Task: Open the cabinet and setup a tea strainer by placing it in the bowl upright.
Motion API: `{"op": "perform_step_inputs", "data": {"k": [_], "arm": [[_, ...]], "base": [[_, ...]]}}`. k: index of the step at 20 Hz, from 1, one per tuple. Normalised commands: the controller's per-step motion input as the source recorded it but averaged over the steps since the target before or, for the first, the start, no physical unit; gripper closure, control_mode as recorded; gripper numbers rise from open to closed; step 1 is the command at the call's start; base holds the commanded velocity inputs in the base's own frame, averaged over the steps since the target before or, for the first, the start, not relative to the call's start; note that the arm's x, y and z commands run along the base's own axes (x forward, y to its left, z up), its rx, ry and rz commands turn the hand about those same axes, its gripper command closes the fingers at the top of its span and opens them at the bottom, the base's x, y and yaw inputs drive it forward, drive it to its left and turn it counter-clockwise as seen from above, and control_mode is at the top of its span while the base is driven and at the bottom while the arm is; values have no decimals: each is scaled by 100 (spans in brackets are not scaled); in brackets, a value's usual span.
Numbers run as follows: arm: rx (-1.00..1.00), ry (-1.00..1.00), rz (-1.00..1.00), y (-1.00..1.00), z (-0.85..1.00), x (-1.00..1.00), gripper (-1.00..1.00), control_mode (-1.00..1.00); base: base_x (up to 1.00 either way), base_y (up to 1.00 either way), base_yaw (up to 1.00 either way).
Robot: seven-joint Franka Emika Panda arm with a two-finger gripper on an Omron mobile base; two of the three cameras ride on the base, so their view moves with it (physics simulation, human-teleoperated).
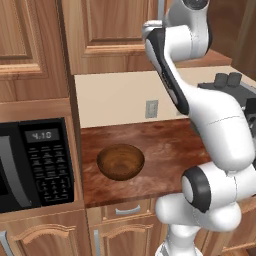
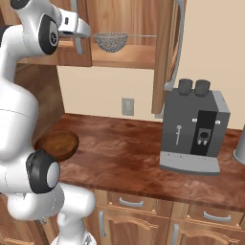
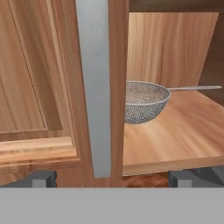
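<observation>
Closest to us, our gripper (image 3: 109, 179) hangs with fingers spread before the left door's grey handle (image 3: 94, 87); right door open, tea strainer (image 3: 144, 103) waits upright on the cabinet (image 2: 125, 56) shelf, bowl (image 1: 120, 161) below.

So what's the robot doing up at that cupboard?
Its open gripper is up at the left door handle of the cabinet, holding nothing. The right door is already open, and the tea strainer sits upright on the shelf inside. The bowl waits empty on the counter below.
</observation>
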Motion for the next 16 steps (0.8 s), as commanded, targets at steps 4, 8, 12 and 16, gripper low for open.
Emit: {"op": "perform_step_inputs", "data": {"k": [4,8,12,16], "arm": [[0,0,0,0,0,46,-100,-100],[0,0,1,0,-1,45,-100,-100],[0,0,0,4,-2,39,-100,-100],[0,0,0,6,0,37,-100,-100]], "base": [[0,0,0],[0,0,0],[0,0,0],[0,0,0]]}}
